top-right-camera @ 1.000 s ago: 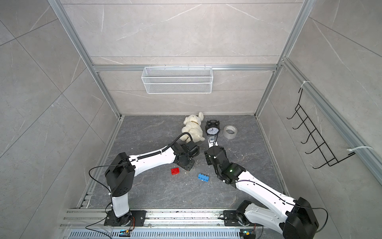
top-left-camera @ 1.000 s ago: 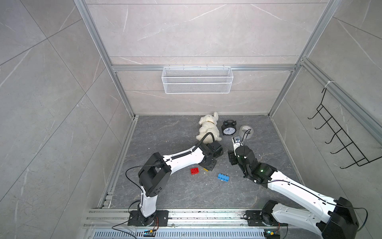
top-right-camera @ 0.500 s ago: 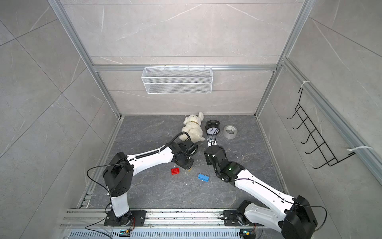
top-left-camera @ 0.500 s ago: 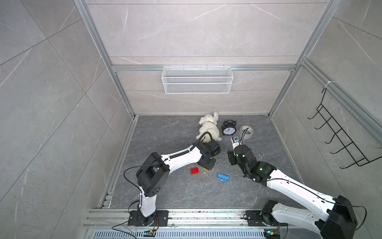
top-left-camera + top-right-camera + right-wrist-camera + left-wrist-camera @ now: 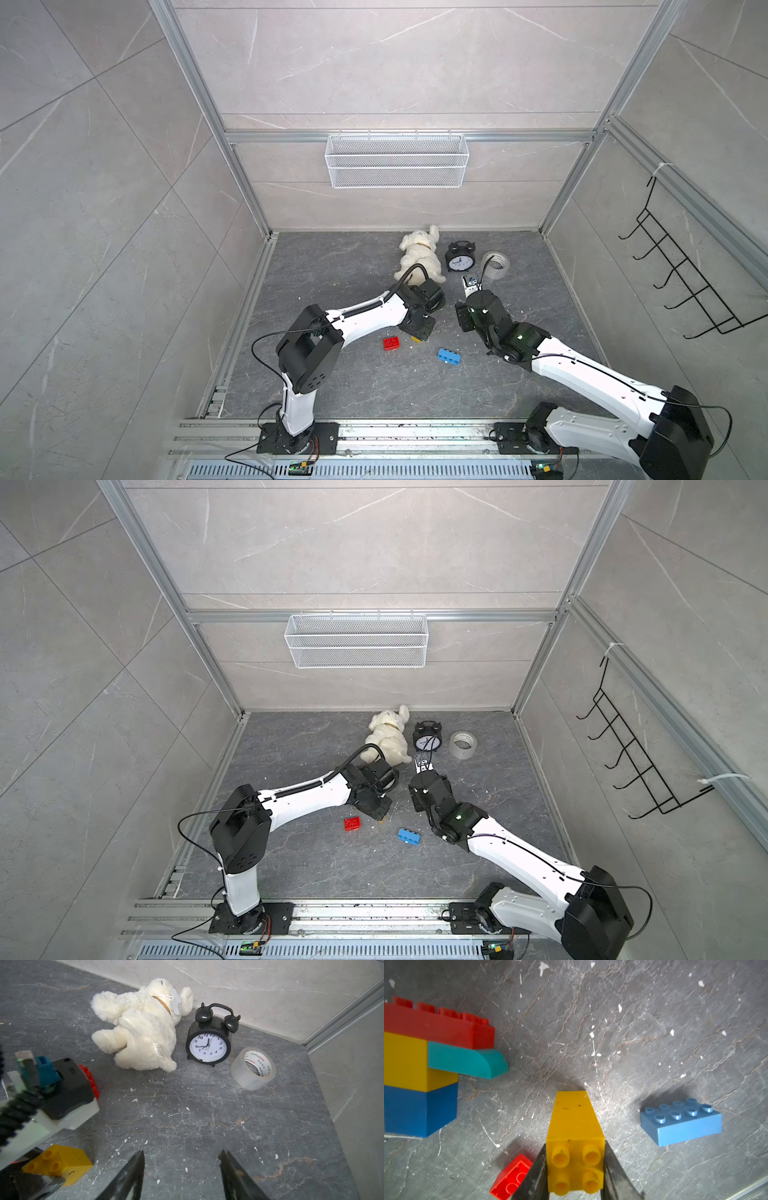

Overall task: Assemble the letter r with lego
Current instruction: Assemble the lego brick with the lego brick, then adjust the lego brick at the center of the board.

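Holding: my left gripper (image 5: 574,1147) clamps one yellow brick (image 5: 416,339), centre of a top view.
Loose: one red brick (image 5: 391,343), one blue brick (image 5: 449,356), below centre.
Stack (image 5: 404,1059): four bricks, I count.
Right gripper (image 5: 180,1167): spread wide, empty.

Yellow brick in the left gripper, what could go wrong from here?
1. The left gripper pinches the yellow brick only at its studded end, so it may pivot or slip when pressed down.
2. The half-built stack lies on its side, and the open right gripper is not at it. A push could shift it.
3. A loose red brick lies beside one finger and could get knocked.
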Action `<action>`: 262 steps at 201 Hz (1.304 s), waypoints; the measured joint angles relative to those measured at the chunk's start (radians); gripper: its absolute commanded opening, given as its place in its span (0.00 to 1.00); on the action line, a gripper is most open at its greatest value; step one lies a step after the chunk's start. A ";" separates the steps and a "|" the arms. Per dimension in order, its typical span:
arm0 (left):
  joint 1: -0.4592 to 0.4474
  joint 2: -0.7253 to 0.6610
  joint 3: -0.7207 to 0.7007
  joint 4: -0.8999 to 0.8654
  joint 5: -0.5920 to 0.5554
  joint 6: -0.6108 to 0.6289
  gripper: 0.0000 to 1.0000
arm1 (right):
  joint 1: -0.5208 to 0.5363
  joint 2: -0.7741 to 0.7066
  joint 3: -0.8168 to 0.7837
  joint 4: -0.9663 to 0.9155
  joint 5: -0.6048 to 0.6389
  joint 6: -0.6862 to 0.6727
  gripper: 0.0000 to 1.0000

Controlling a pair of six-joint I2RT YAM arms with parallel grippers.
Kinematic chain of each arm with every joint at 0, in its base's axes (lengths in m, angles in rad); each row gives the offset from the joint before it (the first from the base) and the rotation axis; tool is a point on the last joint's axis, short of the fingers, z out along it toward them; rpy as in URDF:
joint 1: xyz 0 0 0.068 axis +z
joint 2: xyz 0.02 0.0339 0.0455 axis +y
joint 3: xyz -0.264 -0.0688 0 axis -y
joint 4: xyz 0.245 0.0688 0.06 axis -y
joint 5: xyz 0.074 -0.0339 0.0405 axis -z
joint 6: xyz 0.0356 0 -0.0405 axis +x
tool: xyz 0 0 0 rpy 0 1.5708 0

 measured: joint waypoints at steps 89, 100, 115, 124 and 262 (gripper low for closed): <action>0.002 0.068 -0.043 0.048 -0.039 0.007 1.00 | 0.000 -0.005 0.000 -0.004 0.000 0.000 0.61; 0.006 0.054 -0.050 0.055 -0.049 0.007 1.00 | 0.000 -0.014 0.000 -0.005 0.000 0.000 0.61; 0.014 0.005 -0.077 0.074 -0.057 0.007 1.00 | 0.000 -0.032 0.000 -0.005 0.000 0.000 0.61; 0.020 -0.036 -0.095 0.089 -0.059 0.007 1.00 | 0.000 -0.042 0.000 -0.005 0.000 0.000 0.61; 0.428 -0.933 -0.707 0.556 -0.082 -0.174 1.00 | 0.294 0.180 -0.037 0.065 -0.405 0.061 0.46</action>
